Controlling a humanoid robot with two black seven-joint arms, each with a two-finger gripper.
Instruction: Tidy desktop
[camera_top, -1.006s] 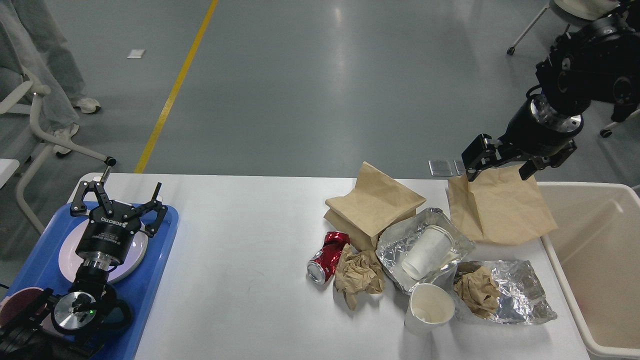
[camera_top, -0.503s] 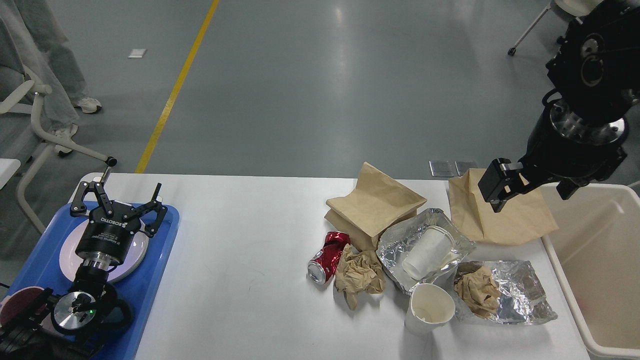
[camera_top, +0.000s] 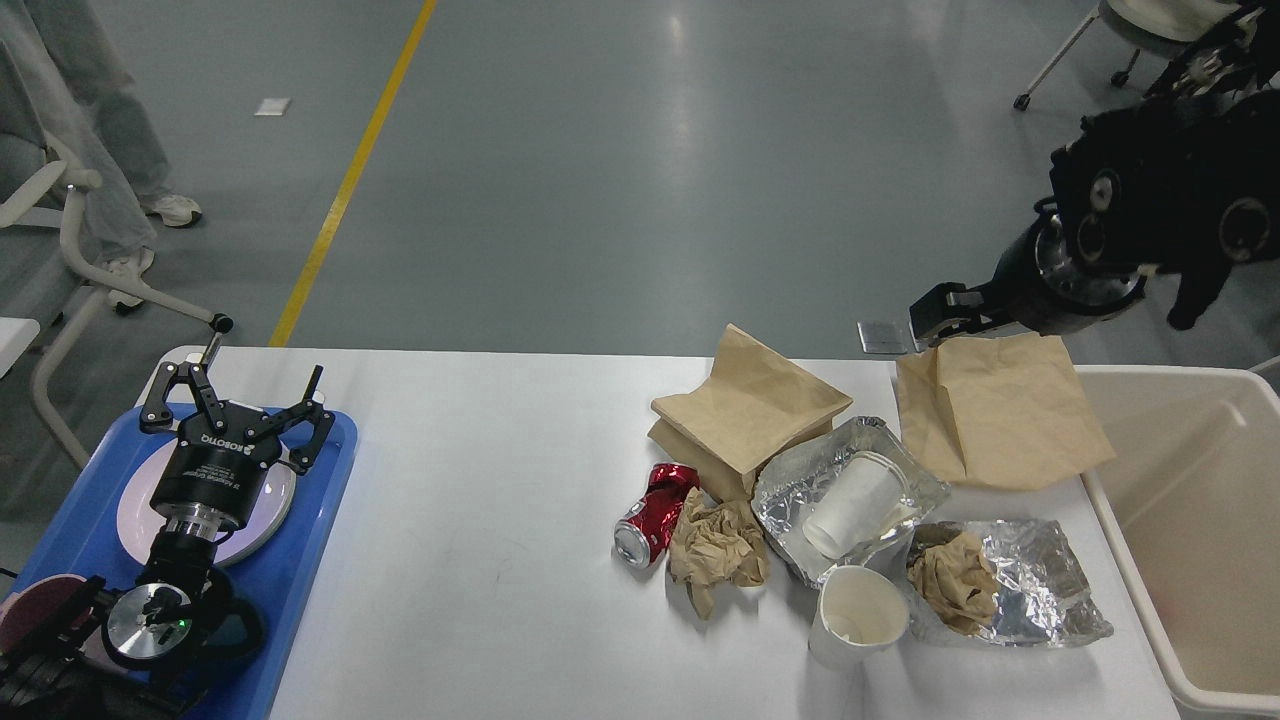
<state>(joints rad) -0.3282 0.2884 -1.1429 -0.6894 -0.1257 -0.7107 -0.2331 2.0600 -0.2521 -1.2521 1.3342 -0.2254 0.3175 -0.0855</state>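
The white desktop (camera_top: 480, 480) holds litter on its right half: a crushed red can (camera_top: 655, 510), a crumpled brown paper (camera_top: 715, 545), two flat brown paper bags (camera_top: 750, 410) (camera_top: 1000, 410), a foil tray (camera_top: 790, 500) with a paper cup (camera_top: 855, 495) lying in it, an upright white paper cup (camera_top: 860, 615), and crumpled foil (camera_top: 1050, 590) with a brown paper wad (camera_top: 950, 585). My right gripper (camera_top: 940, 318) hovers over the far edge of the right bag, holding nothing; only one finger shows. My left gripper (camera_top: 240, 395) is open and empty over a white plate (camera_top: 275, 490).
A blue tray (camera_top: 300, 560) at the left table edge holds the white plate and a dark red plate (camera_top: 30, 610). A beige bin (camera_top: 1130, 540) stands against the table's right edge. A person and chair legs are on the floor at far left.
My right gripper swung right toward the bin, then came back up and left to the far edge of the right bag. The left arm and the litter have not moved.
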